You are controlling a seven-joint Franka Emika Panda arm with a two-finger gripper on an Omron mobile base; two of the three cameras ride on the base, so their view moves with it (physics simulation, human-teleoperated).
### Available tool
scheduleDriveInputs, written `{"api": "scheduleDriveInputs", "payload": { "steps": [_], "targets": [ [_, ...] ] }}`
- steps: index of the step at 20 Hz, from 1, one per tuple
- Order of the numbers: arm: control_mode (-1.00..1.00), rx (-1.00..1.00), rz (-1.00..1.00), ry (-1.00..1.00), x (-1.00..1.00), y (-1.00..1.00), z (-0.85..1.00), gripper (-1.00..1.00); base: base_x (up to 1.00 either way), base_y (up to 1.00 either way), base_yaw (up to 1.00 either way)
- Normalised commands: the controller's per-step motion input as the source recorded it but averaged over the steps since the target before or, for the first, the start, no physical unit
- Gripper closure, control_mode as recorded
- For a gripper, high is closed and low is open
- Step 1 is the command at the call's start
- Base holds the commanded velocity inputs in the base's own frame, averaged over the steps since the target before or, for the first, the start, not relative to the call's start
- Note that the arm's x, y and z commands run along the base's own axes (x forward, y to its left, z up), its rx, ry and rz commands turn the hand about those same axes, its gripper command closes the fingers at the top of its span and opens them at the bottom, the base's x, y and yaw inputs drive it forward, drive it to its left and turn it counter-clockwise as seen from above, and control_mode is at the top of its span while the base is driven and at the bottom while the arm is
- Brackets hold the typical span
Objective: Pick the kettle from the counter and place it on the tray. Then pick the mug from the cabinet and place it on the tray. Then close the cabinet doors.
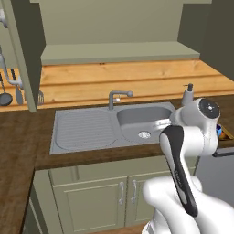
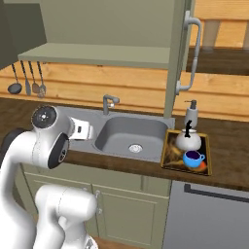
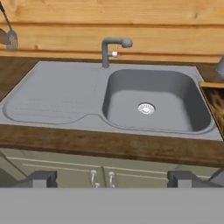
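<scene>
The silvery kettle [image 2: 187,140] and the blue mug [image 2: 193,158] both stand on the wooden tray [image 2: 169,156], which lies on the dark counter [image 2: 121,163] right of the sink. Part of the tray's rim [image 3: 213,99] shows at the right edge of the hand view. The wall cabinet's shelf [image 2: 97,53] is bare. Both cabinet doors stand open: the right one [image 2: 179,58] with its bar handle [image 2: 194,53], the left one [image 1: 23,55]. My gripper [image 3: 113,179] is open and holds nothing. It hovers low in front of the sink, facing the wall.
A grey sink [image 2: 129,133] with drainer and faucet [image 2: 109,103] sits in the counter. A soap dispenser [image 2: 191,113] stands just behind the tray. Utensils [image 2: 26,82] hang on the wooden wall at the left. Lower cupboards [image 1: 100,196] lie below the counter.
</scene>
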Motion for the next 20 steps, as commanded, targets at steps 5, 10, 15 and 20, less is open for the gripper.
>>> {"api": "scheduleDriveInputs", "payload": {
  "steps": [5,10,15,20],
  "targets": [
    [-1.0,0.12,-0.12,-0.43,-0.7,-0.44,-0.01,-1.0,0.0,0.0,0.0],
    [-1.0,0.17,-0.1,-0.44,-0.76,-0.54,-0.04,-1.0,0.0,0.0,0.0],
    [-1.0,0.25,-0.11,-0.4,-0.72,-0.58,-0.32,-1.0,0.0,0.0,0.0],
    [-1.0,0.27,-0.14,-0.34,-0.78,-0.52,-0.42,-1.0,0.0,0.0,0.0]
  ]
}}
